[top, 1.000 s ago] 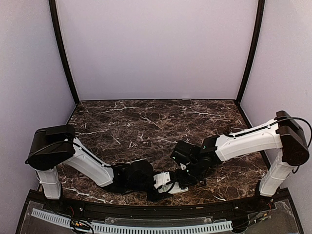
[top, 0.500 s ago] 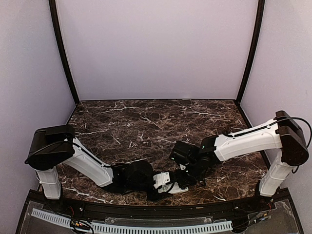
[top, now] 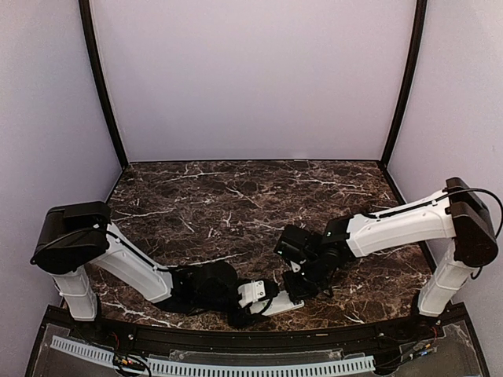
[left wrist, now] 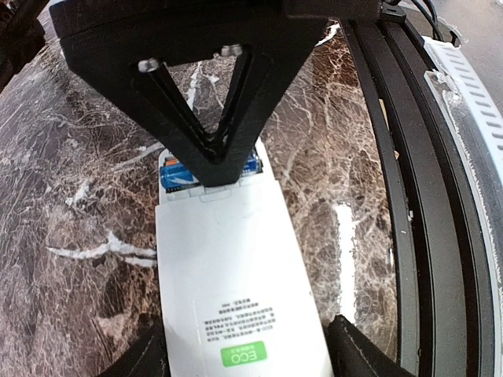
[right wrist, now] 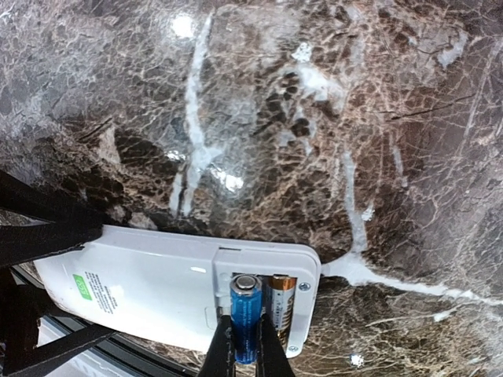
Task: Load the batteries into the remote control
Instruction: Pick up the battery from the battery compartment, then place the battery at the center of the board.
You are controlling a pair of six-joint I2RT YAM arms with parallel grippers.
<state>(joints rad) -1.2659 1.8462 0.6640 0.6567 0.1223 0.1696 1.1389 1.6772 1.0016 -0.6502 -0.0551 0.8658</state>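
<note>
We saw left gripper (left wrist: 245, 357) clamped wide around the flat white plastic remote control (left wrist: 236, 267), right gripper (right wrist: 244, 349) pinched on a slim blue cylinder battery (right wrist: 245, 310) — at its open bay (right wrist: 223, 292).

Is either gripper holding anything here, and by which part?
The left gripper clamps the remote control by its long sides near the label end. The right gripper pinches the blue battery by one end.

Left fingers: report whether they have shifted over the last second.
Yes. The left fingers, clamped on the remote control, have slid slightly left and toward the black front rail.
</note>
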